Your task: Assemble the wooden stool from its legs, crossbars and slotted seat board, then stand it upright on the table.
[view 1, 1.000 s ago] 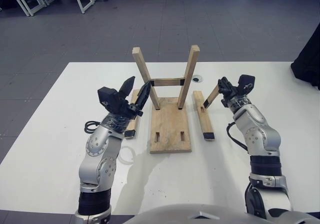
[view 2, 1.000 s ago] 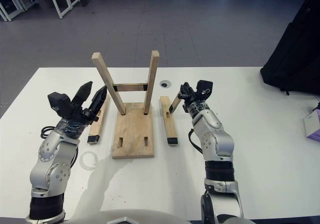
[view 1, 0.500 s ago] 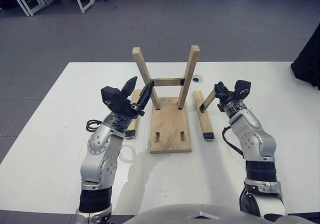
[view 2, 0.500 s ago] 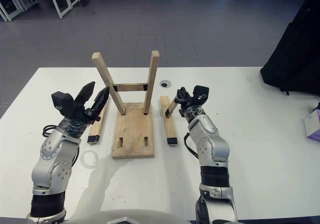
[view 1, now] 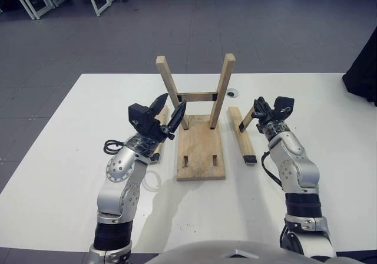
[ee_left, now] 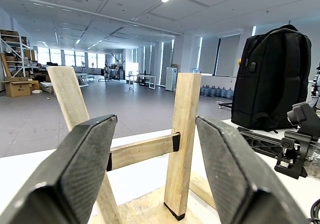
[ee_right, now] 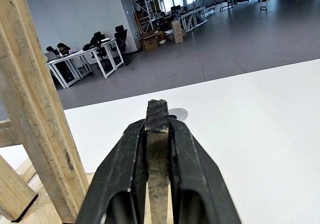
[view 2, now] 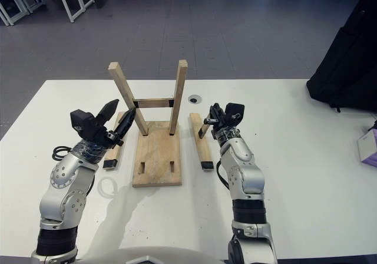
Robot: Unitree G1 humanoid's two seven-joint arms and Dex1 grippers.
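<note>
The slotted seat board [view 1: 200, 149] lies flat on the white table [view 1: 70, 158]. Two legs [view 1: 222, 87] stand up from its far end, joined by a crossbar [view 1: 197, 96]. A loose leg [view 1: 241, 135] lies right of the board, and another [view 1: 155, 151] lies left of it, partly hidden by my left arm. My left gripper [view 1: 172, 104] hangs open just left of the standing legs, which show between its pads [ee_left: 75, 174]. My right gripper [view 1: 259, 108] is shut on a short crossbar [ee_right: 157, 115], holding it tilted over the far end of the right loose leg.
A black cable coil [view 1: 112, 148] and a pale ring [view 1: 150, 181] lie by my left arm. A round cable hole [view 1: 231, 92] sits behind the stool. A black backpack [view 2: 347, 52] stands on the table's far right part, and a purple box [view 2: 370, 146] sits at the right edge.
My left gripper has moved right, closer to the standing legs, staying open. My right gripper has carried its crossbar left and nearer the loose leg.
</note>
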